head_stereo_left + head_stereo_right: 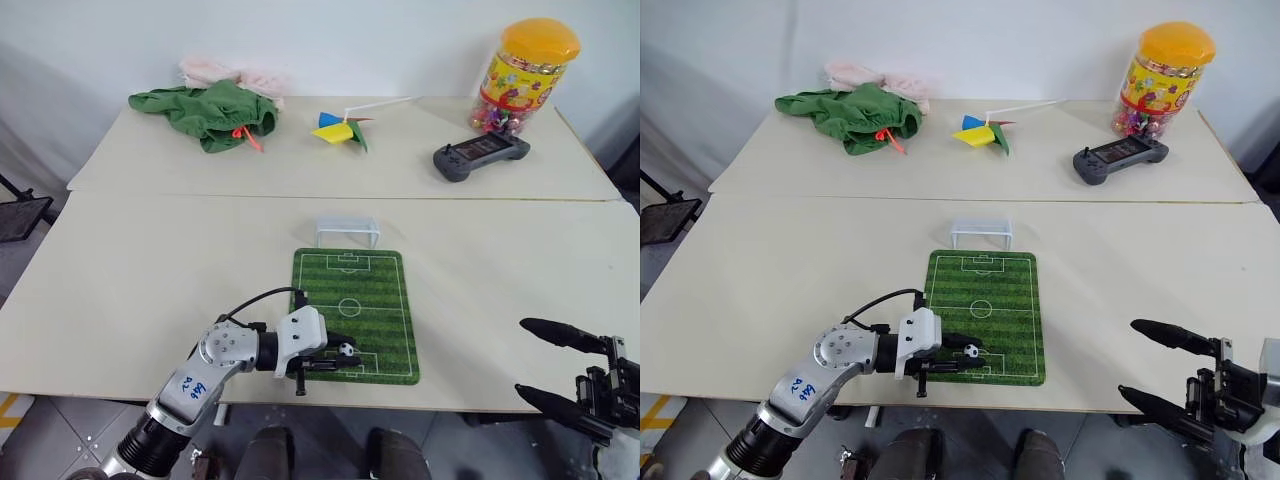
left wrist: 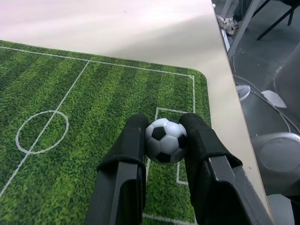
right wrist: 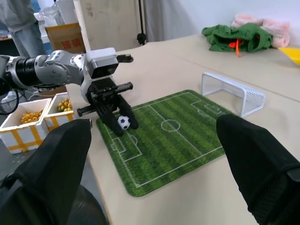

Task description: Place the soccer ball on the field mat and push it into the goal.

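I'm looking down at two pale tables pushed together edge to edge. On the near one lies the green field mat, flat, its long side running away from me, its near end close to the table's front edge. Just past the mat's far end stands the small see-through goal, mouth facing the mat, just beyond the mat's far edge; I can't tell if it touches it.

On the far table I can see a crumpled green cloth with a pink cloth behind it, a coloured paper pinwheel near the middle, a dark handheld game console, and behind that a plastic jar with an orange lid.

My left gripper reaches in from the left over the near end of the mat, pointing across it. Its two black fingers are clamped on either side of the soccer ball, which sits between the fingertips above the near penalty box. From the wrist camera I can't tell whether the ball rests on the mat or hangs just above it.

My right gripper hangs off the front right corner of the table, well away from the mat, fingers spread wide with nothing between them.
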You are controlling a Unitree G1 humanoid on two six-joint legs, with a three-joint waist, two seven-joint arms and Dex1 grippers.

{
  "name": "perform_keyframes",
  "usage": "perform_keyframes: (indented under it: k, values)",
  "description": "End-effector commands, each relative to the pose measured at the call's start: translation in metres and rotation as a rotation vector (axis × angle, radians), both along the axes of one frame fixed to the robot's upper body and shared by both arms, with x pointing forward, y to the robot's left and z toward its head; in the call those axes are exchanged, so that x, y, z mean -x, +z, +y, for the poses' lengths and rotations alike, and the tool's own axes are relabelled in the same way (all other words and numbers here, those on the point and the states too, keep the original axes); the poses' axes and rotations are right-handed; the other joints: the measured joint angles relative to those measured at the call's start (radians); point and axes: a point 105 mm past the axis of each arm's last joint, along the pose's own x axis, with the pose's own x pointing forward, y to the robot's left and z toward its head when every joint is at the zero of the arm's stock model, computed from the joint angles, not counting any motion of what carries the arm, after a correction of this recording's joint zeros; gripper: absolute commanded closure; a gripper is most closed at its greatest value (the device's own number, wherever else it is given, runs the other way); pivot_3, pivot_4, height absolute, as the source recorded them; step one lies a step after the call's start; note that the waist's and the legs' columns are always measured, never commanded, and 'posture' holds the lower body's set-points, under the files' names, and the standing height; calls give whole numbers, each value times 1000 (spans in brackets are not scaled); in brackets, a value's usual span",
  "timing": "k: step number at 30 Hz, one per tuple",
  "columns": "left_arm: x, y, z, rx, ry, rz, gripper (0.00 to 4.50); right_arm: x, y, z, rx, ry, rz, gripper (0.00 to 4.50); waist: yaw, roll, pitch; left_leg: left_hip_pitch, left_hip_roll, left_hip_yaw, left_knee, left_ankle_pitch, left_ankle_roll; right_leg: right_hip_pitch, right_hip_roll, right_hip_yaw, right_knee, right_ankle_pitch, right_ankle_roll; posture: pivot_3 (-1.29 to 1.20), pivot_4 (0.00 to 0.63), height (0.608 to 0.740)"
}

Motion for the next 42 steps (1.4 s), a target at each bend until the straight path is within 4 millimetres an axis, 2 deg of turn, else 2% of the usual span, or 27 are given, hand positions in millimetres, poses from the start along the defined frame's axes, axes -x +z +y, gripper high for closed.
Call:
perform_keyframes:
  k: [1, 8, 13, 19, 28, 33, 35, 36, 42]
  values:
    - [5, 3, -4, -4, -34, -43, 3644, 5, 5, 0, 10, -15, -14, 0, 1, 0, 0, 0, 0, 0, 0, 0, 0, 0, 0, 0, 0, 0, 0, 0, 150, 740]
    - [10, -6, -11, -24, -62, -39, 3644, 12, 3, 2, 24, -17, 9, 0, 5, 0, 0, 0, 0, 0, 0, -1, 1, 0, 0, 0, 0, 0, 0, 0, 150, 740]
    - [3, -15, -9, -56, -18, -27, 3644, 9, 8, -3, 29, -39, 0, 0, 5, 0, 0, 0, 0, 0, 0, -1, 1, 0, 0, 0, 0, 0, 0, 0, 150, 740]
    - [4, -19, -11, -60, -41, -22, 3644, 8, 9, -12, 52, -69, 6, 0, 7, 0, 0, 0, 0, 0, 1, -1, 1, 0, 0, 0, 0, 0, 0, 0, 150, 740]
    - [6, -20, -15, -61, -61, -24, 3644, 6, 10, -13, 74, -91, 10, 0, 8, 1, 0, -1, 0, 0, 7, -4, 2, 0, 0, 1, 1, 0, 1, 0, 150, 740]
    - [5, -20, -15, -65, -66, -23, 3644, 3, 9, -14, 83, -100, 13, 0, 8, 1, 0, -2, 0, 1, 12, -10, 10, 1, 0, 2, 1, 1, 2, 0, 150, 740]
    - [5, -20, -15, -65, -69, -24, 2934, 1, 10, -14, 85, -106, 12, 0, 8, 1, -1, -2, 0, 1, 12, -11, 10, 1, 0, 2, 1, 1, 2, 0, 150, 740]
    - [4, -20, -15, -66, -69, -25, 2756, 1, 10, -14, 86, -108, 11, 0, 8, 1, -1, -2, 0, 1, 12, -11, 10, 1, 0, 2, 1, 1, 2, 0, 150, 740]
    - [0, -15, -17, -46, -60, -45, 939, -4, 8, -16, 101, -119, 9, 0, 8, 1, -1, -2, 0, 1, 12, -10, 10, 1, 0, 2, 1, 1, 2, 0, 150, 740]
